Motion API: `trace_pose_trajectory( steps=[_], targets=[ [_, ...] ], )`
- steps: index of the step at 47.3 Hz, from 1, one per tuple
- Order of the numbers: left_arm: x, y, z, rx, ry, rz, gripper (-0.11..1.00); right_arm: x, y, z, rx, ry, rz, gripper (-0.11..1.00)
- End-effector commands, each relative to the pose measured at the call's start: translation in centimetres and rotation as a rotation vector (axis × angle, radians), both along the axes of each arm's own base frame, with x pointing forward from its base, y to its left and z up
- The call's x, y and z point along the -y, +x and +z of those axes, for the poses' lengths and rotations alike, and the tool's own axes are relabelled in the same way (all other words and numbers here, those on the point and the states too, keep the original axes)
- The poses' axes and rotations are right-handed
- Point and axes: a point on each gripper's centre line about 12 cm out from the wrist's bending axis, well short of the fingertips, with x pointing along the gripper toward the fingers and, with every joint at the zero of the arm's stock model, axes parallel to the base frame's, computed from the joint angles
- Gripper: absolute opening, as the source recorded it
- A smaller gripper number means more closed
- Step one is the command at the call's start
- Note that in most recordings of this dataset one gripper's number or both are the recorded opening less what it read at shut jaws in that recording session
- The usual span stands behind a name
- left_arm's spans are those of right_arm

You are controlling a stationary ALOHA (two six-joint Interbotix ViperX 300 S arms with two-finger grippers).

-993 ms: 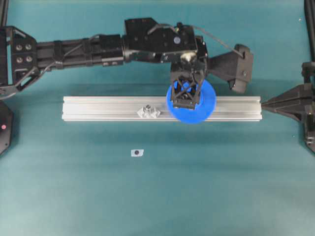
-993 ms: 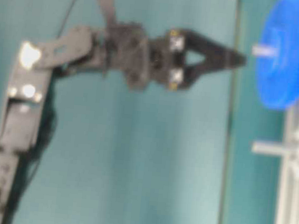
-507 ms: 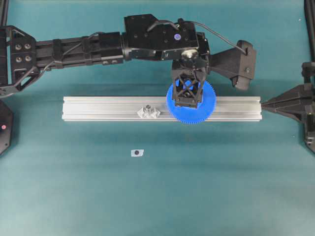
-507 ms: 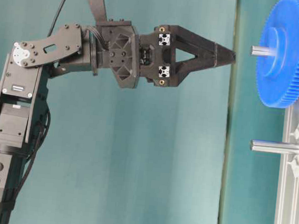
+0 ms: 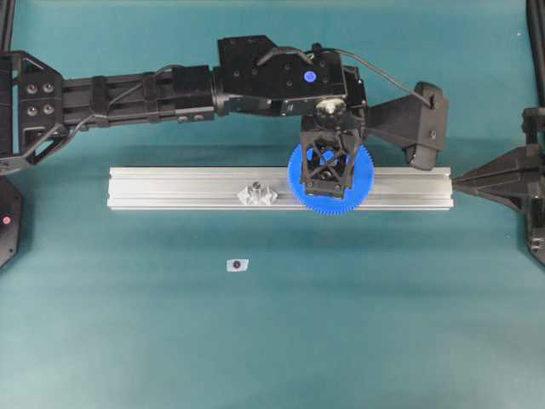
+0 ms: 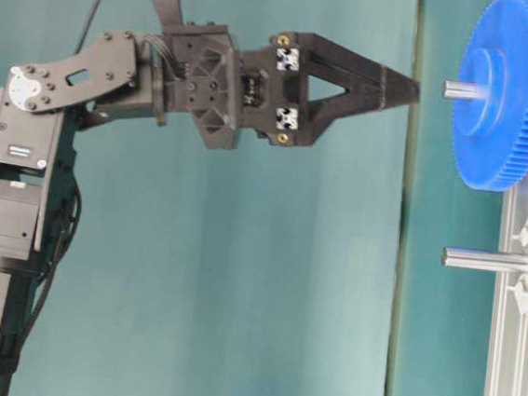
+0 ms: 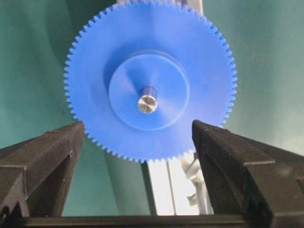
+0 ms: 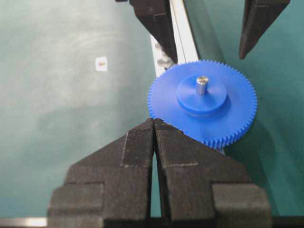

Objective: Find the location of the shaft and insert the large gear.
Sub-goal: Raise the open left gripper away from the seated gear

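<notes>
The left pincer hung directly above the large gear with its jaws spread wide and nothing between them. In the left wrist view its two black fingers stood to either side of the blue disc, clear of the toothed rim and touching nothing. From desk level the fingertips pointed at the shaft and stood a short way off its end, apart from it.

The large gear sat threaded on the shaft, whose silvery tip poked out through the raised hub just beyond the left pincer's tips. The gear rested over the aluminium rail lying on the green desk.

The right pincer was clenched, its two fingers pressed flat together on nothing, and it hung about a gear's width away from the gear's rim. Beside the gear on the rail stood a second pin among clear mounts.
</notes>
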Motion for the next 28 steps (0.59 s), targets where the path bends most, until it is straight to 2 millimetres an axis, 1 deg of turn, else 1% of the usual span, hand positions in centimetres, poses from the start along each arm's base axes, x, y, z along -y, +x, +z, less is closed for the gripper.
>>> trace_pose_trajectory(
  steps=[1, 8, 20, 28],
  targets=[
    [0.35, -0.25, 4.06, 0.088, 0.012, -0.003, 0.87, 0.04, 0.25, 0.72, 0.019, 0.009, -0.005, 0.01],
    [0.48, -0.06, 4.84, 0.110, 0.015, -0.003, 0.87, 0.04, 0.23, 0.66, 0.017, 0.011, -0.005, 0.01],
    [0.51, -0.24, 4.55, 0.082, 0.004, 0.016, 0.87, 0.04, 0.22, 0.68, 0.019, 0.009, -0.005, 0.01],
    [0.54, -0.50, 5.03, 0.065, -0.004, 0.035, 0.89, 0.04, 0.20, 0.62, 0.017, 0.008, -0.005, 0.01]
  ],
)
